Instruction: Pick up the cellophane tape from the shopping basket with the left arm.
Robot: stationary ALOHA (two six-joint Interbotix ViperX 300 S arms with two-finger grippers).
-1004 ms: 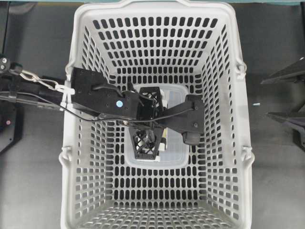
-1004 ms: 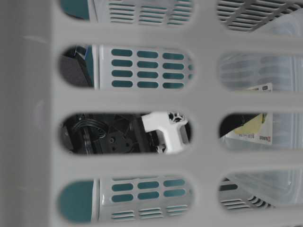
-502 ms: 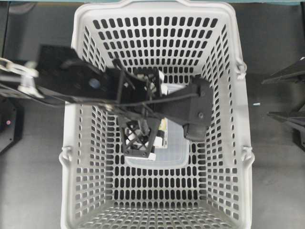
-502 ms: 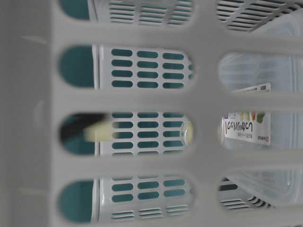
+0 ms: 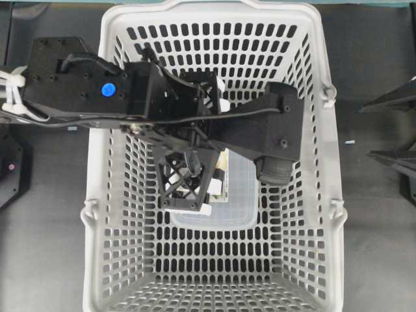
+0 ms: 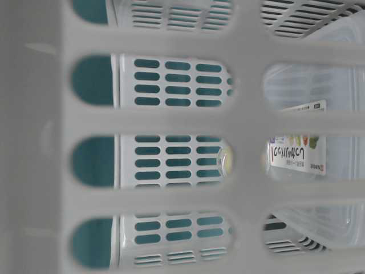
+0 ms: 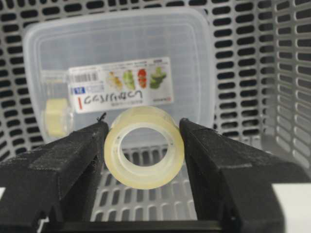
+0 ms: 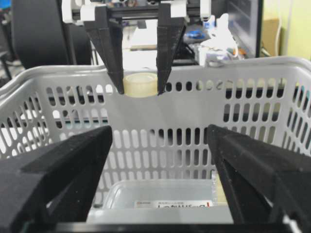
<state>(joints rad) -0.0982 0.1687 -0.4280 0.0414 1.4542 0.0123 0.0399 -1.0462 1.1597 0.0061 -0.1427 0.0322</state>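
Observation:
My left gripper (image 7: 144, 125) is shut on the cellophane tape (image 7: 144, 147), a small faintly yellowish roll held flat between the two black fingers. The right wrist view shows the roll (image 8: 140, 84) held at about the height of the far rim of the shopping basket (image 8: 194, 111). In the overhead view the left gripper (image 5: 185, 195) hangs over the middle of the basket (image 5: 123, 195) and hides the roll. My right gripper (image 8: 159, 128) is open and empty, outside the basket and facing into it.
A clear rectangular food container (image 7: 121, 48) with a printed label lies on the basket floor below the gripper. A second small yellowish roll in clear packaging (image 7: 56, 116) lies on top of it. The basket walls rise on all sides.
My left arm has risen with the tape in its grip. It left the table-level view and looms larger in the overhead view. The container's label is now uncovered.

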